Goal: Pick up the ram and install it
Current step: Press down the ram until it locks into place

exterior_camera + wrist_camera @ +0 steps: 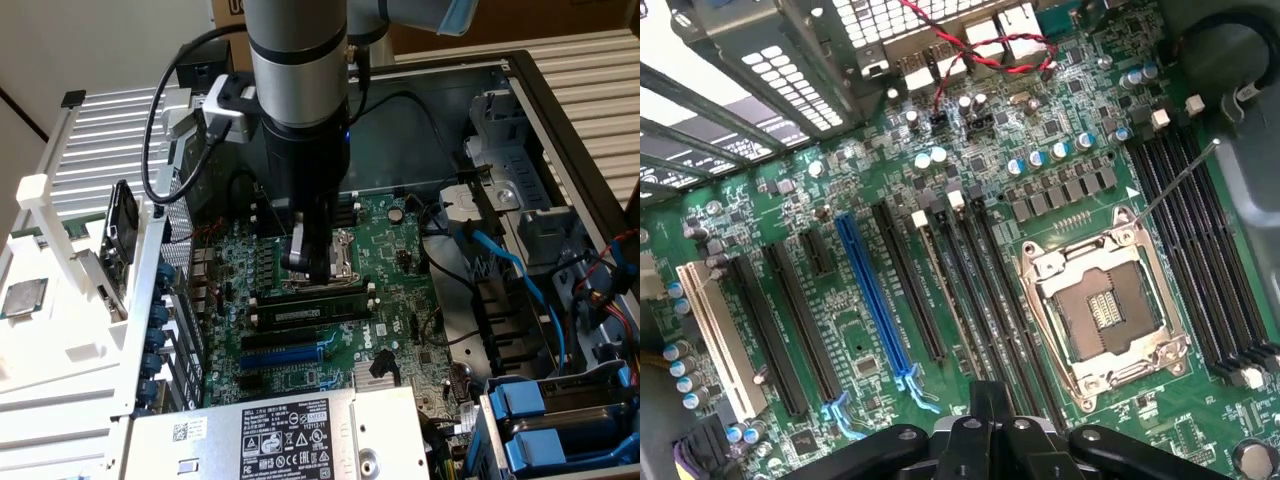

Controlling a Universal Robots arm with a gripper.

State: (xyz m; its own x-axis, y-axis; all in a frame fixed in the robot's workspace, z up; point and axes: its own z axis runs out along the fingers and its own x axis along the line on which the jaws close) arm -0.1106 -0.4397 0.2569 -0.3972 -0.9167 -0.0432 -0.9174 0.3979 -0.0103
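Exterior view: arm vertical, gripper (312,262) clenched over the ram (310,312) on motherboard (400,260).

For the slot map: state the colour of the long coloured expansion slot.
Blue, clearest in the wrist view.

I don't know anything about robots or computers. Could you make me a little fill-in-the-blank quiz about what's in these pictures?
1. Among the black ones, one long expansion slot on the motherboard is coloured ___.
2. The processor socket, inside its metal frame, holds no chip: it is ___.
3. The ram, with its white label, lies along a black memory slot close to the robot's ___.

Missing words: blue; empty; hand.
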